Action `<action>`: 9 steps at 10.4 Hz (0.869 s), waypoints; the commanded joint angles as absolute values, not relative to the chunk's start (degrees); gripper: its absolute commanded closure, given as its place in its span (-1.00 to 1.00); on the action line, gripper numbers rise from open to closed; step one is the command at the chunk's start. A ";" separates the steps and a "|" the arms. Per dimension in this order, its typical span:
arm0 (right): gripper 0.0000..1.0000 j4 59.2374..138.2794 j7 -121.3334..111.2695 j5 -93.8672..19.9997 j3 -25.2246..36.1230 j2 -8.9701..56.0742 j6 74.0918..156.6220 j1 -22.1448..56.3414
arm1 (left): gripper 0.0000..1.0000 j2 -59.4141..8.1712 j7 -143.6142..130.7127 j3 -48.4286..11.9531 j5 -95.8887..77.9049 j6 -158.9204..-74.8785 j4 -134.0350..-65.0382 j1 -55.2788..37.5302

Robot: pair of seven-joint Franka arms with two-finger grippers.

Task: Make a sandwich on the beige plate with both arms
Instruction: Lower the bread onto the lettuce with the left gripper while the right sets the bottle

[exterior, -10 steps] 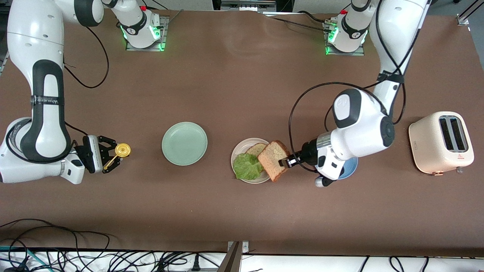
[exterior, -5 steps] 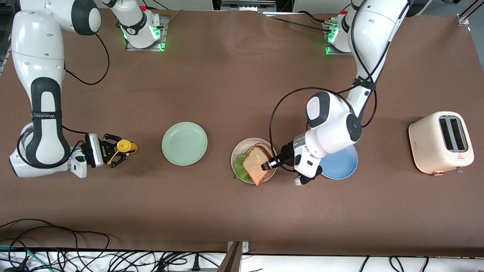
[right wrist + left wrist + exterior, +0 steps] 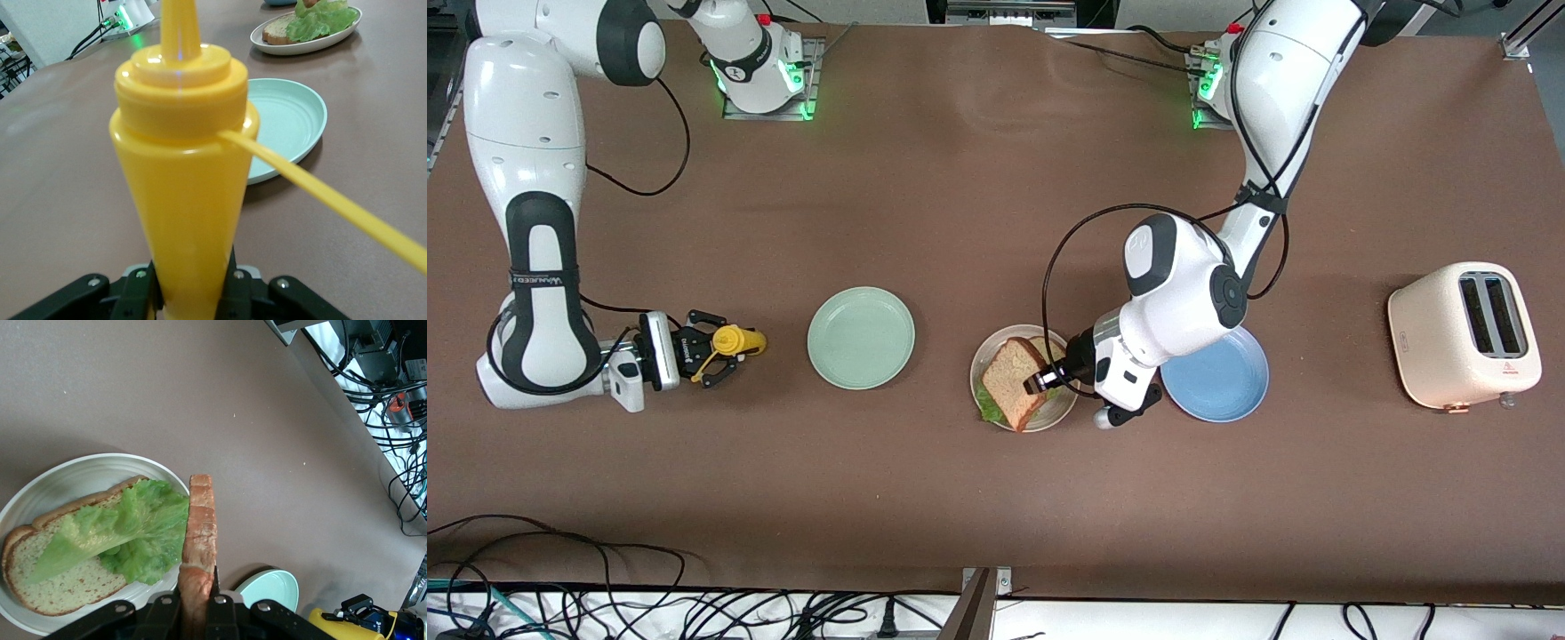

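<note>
Sandwich (image 3: 1014, 391); toaster (image 3: 1463, 334) logo unreadable

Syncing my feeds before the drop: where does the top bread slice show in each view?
Front view: the top bread slice hangs in the left tool over the beige plate.
Left wrist view: edge-on between the tool's fingers.
Right wrist view: just its lower edge, at the top border above the lettuce.
Shared landmark: the lettuce on the beige plate.
</note>
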State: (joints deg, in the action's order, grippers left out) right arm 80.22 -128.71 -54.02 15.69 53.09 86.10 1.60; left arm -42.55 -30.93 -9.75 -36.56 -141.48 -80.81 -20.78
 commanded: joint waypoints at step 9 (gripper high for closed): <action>0.54 80.42 -132.71 -57.22 15.21 55.99 85.08 -0.88 | 0.22 -44.82 -29.71 -9.14 -38.32 -141.86 -81.30 -21.45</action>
State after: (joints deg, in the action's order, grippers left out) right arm 80.30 -131.27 -56.12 15.67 55.38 85.34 0.21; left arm -45.00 -30.91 -9.47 -36.56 -141.52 -81.08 -21.40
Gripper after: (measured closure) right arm 0.687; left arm 0.824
